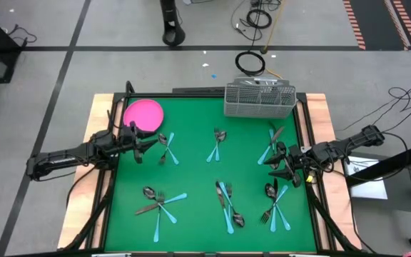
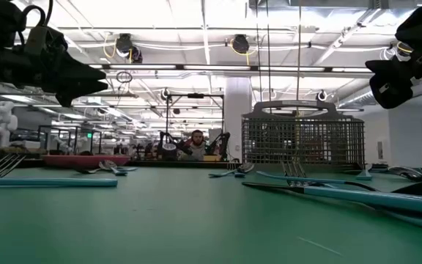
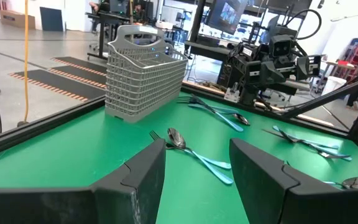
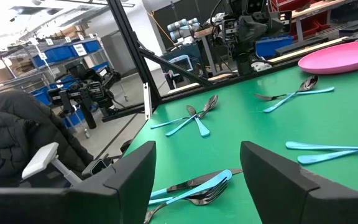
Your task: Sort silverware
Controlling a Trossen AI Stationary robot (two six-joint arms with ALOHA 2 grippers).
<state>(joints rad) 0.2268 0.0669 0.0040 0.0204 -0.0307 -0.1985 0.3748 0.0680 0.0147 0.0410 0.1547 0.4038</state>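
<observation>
The silverware lies flat on the green mat in several small crossed clusters of light-blue-handled and dark pieces: far left (image 1: 166,148), far middle (image 1: 217,143), far right (image 1: 270,146), near left (image 1: 159,204), near middle (image 1: 228,204), near right (image 1: 275,205). My left gripper (image 1: 148,145) hovers open and level above the mat at the left, beside the far-left cluster; its open fingers show in its wrist view (image 3: 197,148). At the right, my right gripper (image 1: 282,168) hangs open between the two right clusters, nothing between its fingers (image 4: 197,150).
A round pink plate (image 1: 143,114) sits at the mat's far left corner. The silver wire-mesh caddy (image 1: 259,100) stands at the far right edge. The mat has a raised dark frame (image 1: 312,153) with wooden borders outside it. People and equipment show in the room beyond.
</observation>
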